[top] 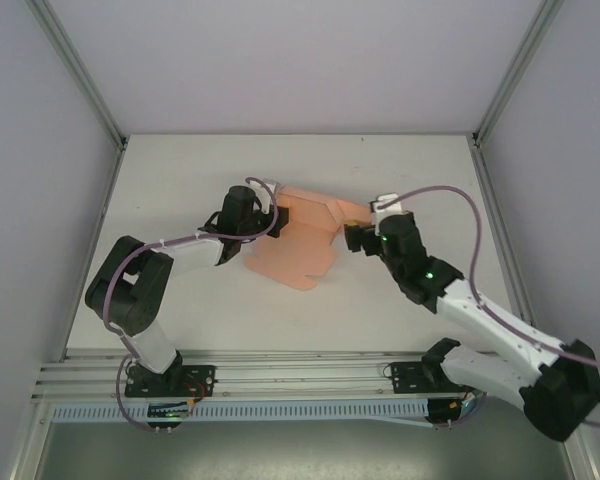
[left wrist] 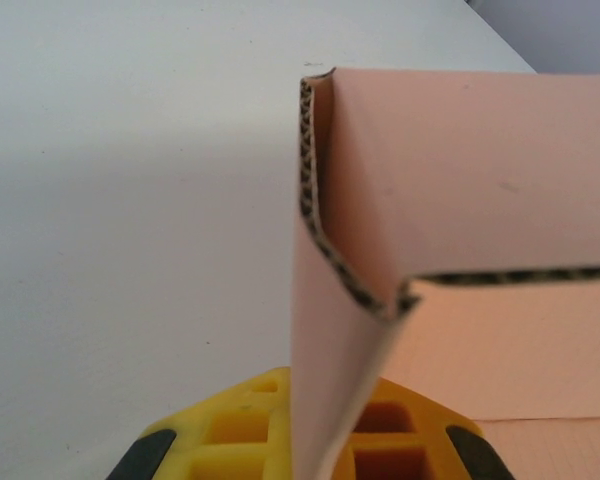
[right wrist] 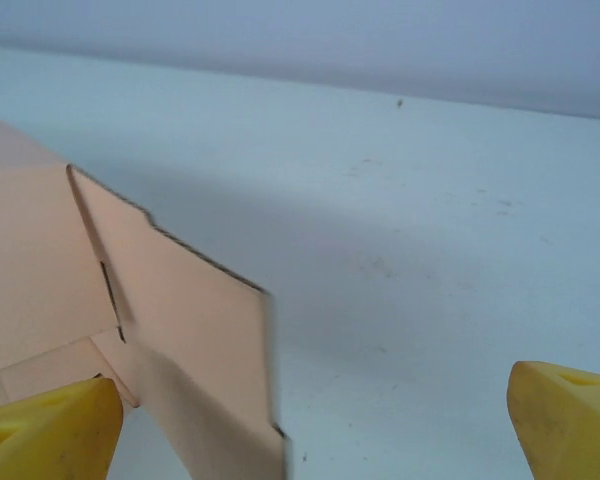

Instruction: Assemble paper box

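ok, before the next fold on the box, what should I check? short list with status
1. Left fingers hold the box: ok, an upright panel runs down between them with yellow close on both sides.
2. Right fingers open: ok, wide apart.
3. Flap centred between the right fingers: not ok, it sits close beside one finger and far from the other.
4. Box formed: not ok, the near panel looks flat on the table.
5. Tabs locked: cannot tell.
6. Arms apart: ok, they work from opposite sides of the box.
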You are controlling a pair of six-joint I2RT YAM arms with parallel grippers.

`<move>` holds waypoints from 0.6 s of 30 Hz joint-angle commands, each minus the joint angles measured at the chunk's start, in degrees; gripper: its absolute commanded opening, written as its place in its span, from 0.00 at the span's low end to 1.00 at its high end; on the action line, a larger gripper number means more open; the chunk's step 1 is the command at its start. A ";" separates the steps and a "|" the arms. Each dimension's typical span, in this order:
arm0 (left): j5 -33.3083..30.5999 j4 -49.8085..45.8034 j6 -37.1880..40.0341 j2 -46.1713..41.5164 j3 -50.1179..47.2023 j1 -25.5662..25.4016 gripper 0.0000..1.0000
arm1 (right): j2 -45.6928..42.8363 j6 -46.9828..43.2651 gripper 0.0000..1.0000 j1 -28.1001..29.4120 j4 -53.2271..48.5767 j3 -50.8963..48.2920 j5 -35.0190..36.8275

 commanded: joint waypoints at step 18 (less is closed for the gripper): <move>1.62 1.40 -1.21 -0.66 0.95 0.19 0.00 | 0.78 7.73 0.98 -20.98 -5.67 1.81 -23.94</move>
